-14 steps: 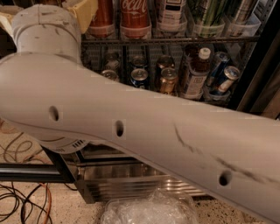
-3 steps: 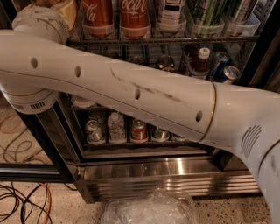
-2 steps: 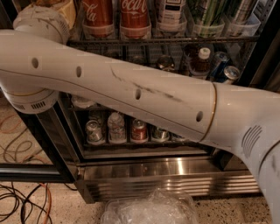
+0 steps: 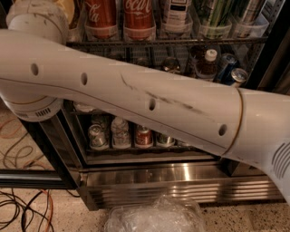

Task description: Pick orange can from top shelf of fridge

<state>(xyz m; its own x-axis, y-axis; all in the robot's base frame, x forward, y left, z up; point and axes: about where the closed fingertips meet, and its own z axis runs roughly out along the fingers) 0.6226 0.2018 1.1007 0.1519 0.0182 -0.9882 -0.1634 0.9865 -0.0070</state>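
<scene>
My white arm crosses the whole view from lower right to upper left, ending at a round joint in front of the fridge. My gripper is mostly out of view, past that joint beyond the top left edge. A sliver of golden-orange, which is part of my gripper, shows just right of the joint. Two red Coca-Cola cans stand next to it, then a white bottle and green cans.
Short cans and bottles fill the lower wire racks. The open black door frame lies at lower left, with cables on the floor. A clear plastic bag lies before the ribbed steel base.
Since 4.7 s ago the arm has swung upward, uncovering the lower rack. In the last second it has only shifted slightly down and right in the view.
</scene>
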